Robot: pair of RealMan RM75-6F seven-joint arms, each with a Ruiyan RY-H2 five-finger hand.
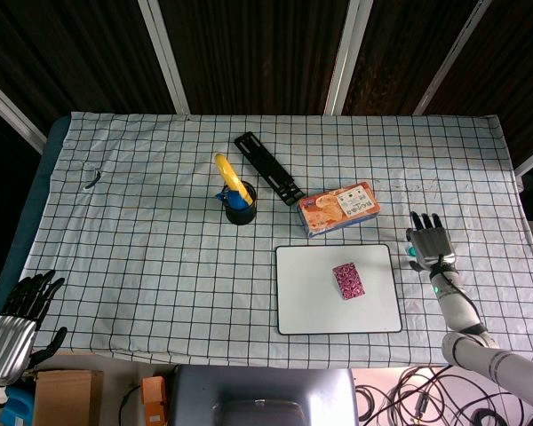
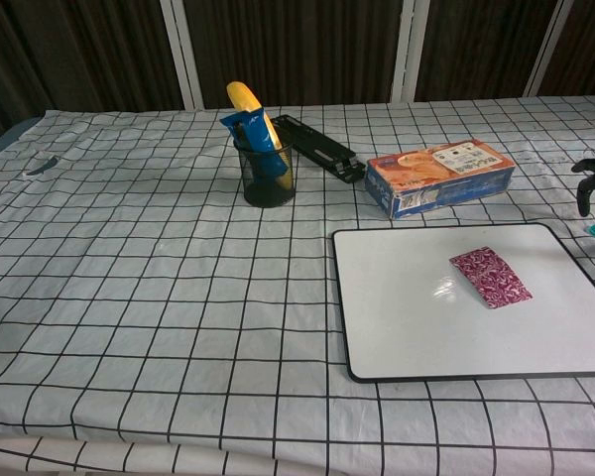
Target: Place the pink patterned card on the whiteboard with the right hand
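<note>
Well apart: pink patterned card (image 1: 347,280), fingers (image 1: 425,224).

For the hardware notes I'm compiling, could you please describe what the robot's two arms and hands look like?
The right robot hand has dark fingers on a silver-grey metallic back, a narrow wrist with a small green light, and a pale grey rounded forearm. The left robot hand matches it: black fingers above a ribbed silver back. Dark cables lie below the right arm.

The pink patterned card (image 2: 490,277) lies flat on the whiteboard (image 2: 397,317). An orange box (image 2: 438,176) sits just behind it, and the right hand's fingertips (image 2: 587,184) show at the right edge.
</note>
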